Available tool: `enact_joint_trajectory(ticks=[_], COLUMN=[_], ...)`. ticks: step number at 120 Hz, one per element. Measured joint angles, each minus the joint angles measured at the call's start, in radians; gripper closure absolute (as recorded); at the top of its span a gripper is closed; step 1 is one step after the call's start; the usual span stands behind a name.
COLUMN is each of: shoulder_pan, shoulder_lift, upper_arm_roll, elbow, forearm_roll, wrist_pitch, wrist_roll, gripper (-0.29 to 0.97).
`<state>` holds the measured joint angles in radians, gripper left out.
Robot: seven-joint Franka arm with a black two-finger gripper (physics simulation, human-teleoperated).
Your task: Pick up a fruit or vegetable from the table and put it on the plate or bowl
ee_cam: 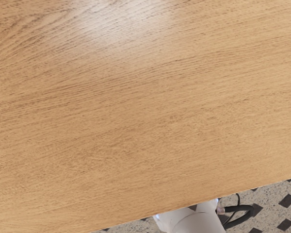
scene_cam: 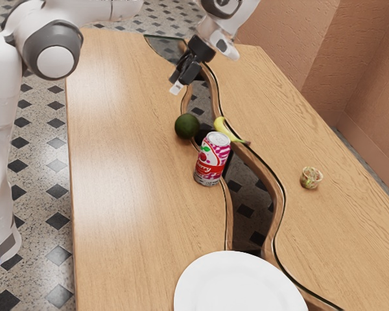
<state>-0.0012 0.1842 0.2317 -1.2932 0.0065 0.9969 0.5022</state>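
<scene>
Two fruits lie mid-tabletop, along the winding dark channel that splits the wood. The dark green avocado sits on the slab at the exterior view's left, right at the channel's rim. The yellow banana lies just beside it on the opposite rim. A red and white drink can stands upright at the channel's rim, near both fruits, on the side toward the plate. The white plate rests at the tabletop's near edge, across the channel and well apart from the fruits. Between can and plate we see bare wood.

Our gripper hangs above the channel's far stretch, beyond the avocado, and holds nothing. We cannot tell whether it is wide or narrow. A small patterned cup sits alone on the slab at the exterior view's right. The other slab runs broad and bare to its outer edge. Under our hand, the wrist view shows plain wood grain up to a tabletop edge, with checkered floor past it.
</scene>
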Motion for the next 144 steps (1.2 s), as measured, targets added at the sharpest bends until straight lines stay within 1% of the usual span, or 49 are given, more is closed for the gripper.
enact_joint_trajectory(ticks=[7,15,26,32,36,42,47,51,54,58,65,69,74,87,94,101,114,128,144], shoulder_pan=[-0.001,-0.001,-0.003,-0.006,0.000,0.001,-0.033,-0.057,-0.053,-0.022,0.064,0.106,0.130,0.200,0.217,0.226,0.238,0.251,0.309], shoulder_lift=[0.001,0.002,0.002,-0.029,-0.059,-0.073,-0.035,0.019,0.065,0.121,0.196,0.222,0.239,0.303,0.329,0.338,0.360,0.367,0.374], upper_arm_roll=[0.003,0.003,0.005,0.001,-0.040,-0.158,-0.236,-0.267,-0.279,-0.290,-0.308,-0.330,-0.345,-0.354,-0.334,-0.305,-0.284,-0.285,-0.288], elbow=[-0.011,-0.015,-0.014,0.023,0.065,0.097,0.107,0.111,0.113,0.115,0.138,0.151,0.159,0.164,0.160,0.155,0.134,0.130,0.130], forearm_roll=[0.000,0.001,0.001,0.007,0.014,0.022,0.025,0.027,0.028,0.029,0.030,0.030,0.031,0.032,0.033,0.034,0.036,0.041,0.042], wrist_pitch=[0.116,0.213,0.305,0.336,0.351,0.374,0.405,0.434,0.459,0.495,0.552,0.578,0.605,0.656,0.675,0.689,0.718,0.734,0.744], wrist_roll=[0.098,0.198,0.318,0.374,0.411,0.467,0.509,0.542,0.567,0.600,0.658,0.689,0.726,0.816,0.862,0.904,0.973,1.034,1.091], gripper=[0.00,0.00,0.00,0.00,0.00,0.00,0.00,0.00,0.00,0.00,0.00,0.00,0.00,0.01,0.01,0.01,0.01,0.01,0.00])
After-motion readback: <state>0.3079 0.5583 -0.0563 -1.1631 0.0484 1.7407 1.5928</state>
